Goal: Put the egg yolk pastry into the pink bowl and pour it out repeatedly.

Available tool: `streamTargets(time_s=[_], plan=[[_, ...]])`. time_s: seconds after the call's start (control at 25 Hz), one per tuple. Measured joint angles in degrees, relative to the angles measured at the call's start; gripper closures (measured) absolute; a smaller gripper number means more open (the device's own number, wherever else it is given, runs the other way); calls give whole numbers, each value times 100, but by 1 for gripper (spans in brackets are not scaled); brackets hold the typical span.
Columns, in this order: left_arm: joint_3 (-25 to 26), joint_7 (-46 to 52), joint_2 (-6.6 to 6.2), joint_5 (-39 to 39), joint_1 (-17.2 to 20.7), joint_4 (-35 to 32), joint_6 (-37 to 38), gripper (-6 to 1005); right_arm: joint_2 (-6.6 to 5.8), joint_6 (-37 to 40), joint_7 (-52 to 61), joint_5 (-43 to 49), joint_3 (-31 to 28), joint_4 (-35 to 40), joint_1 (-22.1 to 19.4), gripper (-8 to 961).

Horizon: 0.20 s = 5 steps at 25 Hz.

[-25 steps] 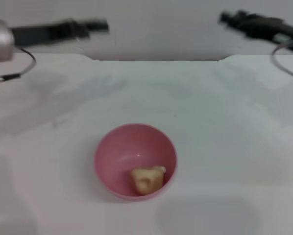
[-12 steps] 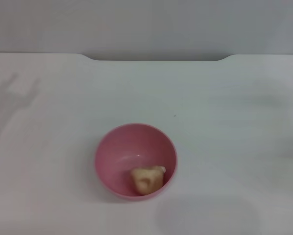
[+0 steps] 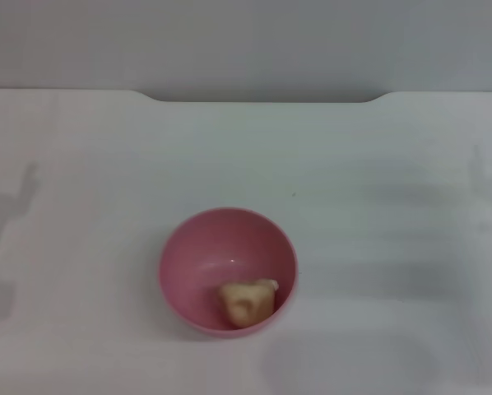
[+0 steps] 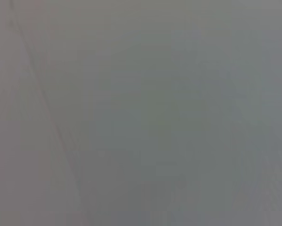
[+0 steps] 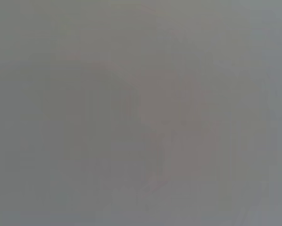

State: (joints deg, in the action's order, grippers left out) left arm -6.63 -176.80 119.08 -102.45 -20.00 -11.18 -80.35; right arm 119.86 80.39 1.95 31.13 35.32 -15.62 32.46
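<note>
Your pink bowl (image 3: 228, 271) stands upright on the white worktop (image 3: 378, 206), in the near middle of the head view, a little toward the robot's left of centre. The egg yolk pastry (image 3: 247, 303) lies inside it, on the bowl's bottom against the near wall, slightly toward the robot's right side of the bowl; it is a pale tan lump with a lighter bit at its far edge. Nothing touches the bowl or the pastry. You will not find either end effector in the head view: only a thin dark sliver shows at the right edge, too little to name, and soft shadows fall on the worktop at the far left and at the right. Both wrist views give you a flat grey field with no fingers and no object in them, so you cannot tell from them whether either end effector holds anything; the left end effector is open and the right end effector is partly open.
</note>
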Motion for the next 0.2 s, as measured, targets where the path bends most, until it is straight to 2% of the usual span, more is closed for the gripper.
streamTargets(time_s=[0.2], plan=[[97,269,1,19,86,220,73,274,2,244,-339,601,-736,-270,-14,418]])
